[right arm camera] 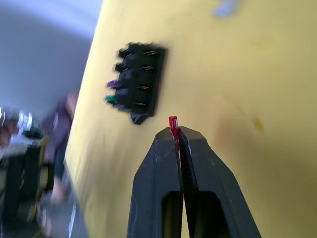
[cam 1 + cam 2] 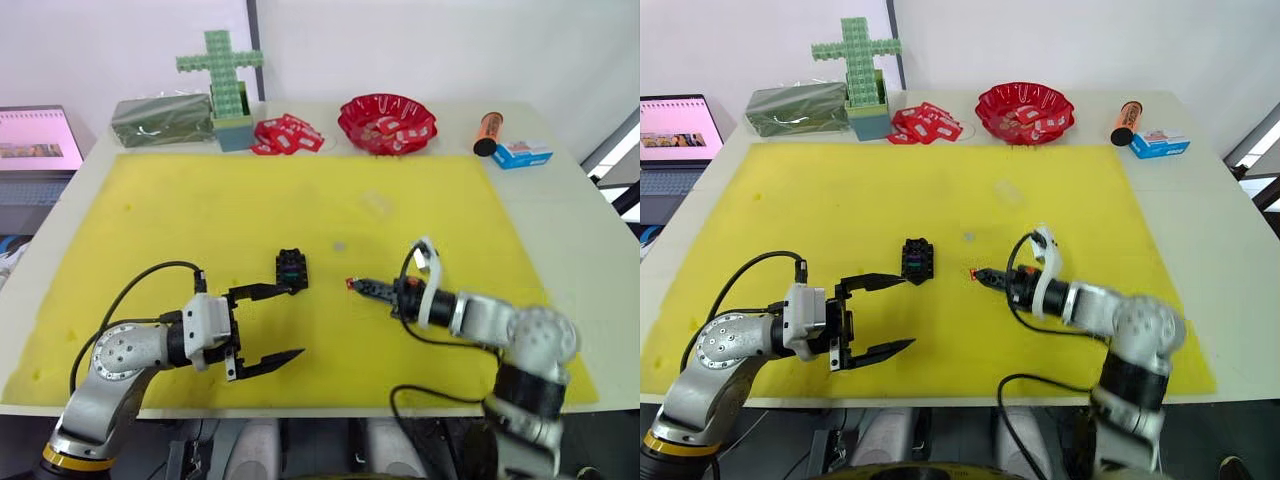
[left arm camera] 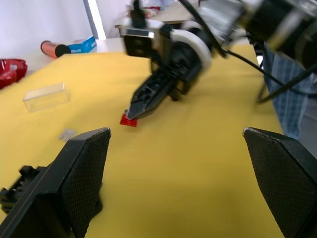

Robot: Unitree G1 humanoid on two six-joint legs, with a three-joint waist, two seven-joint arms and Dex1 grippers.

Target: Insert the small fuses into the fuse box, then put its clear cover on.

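Both grippers hover low over the yellow mat [image 2: 200, 200]: left gripper [image 2: 285, 322] spread wide beside one fuse box [image 2: 291, 268] holding two fuses; right gripper [image 2: 352, 285] pinches one red fuse [image 1: 173, 122]. One grey fuse [image 2: 339, 245] and one clear cover [image 3: 45, 96] lie beyond.

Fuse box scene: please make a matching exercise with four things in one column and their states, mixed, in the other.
Things:
1. red fuse
2. fuse box
3. clear cover
4. left gripper

States:
A. open, holding nothing
B. pinched at the right gripper's fingertips
C. lying alone on the yellow mat
D. holds a green and a purple fuse

Pairs: 1-B, 2-D, 3-C, 4-A
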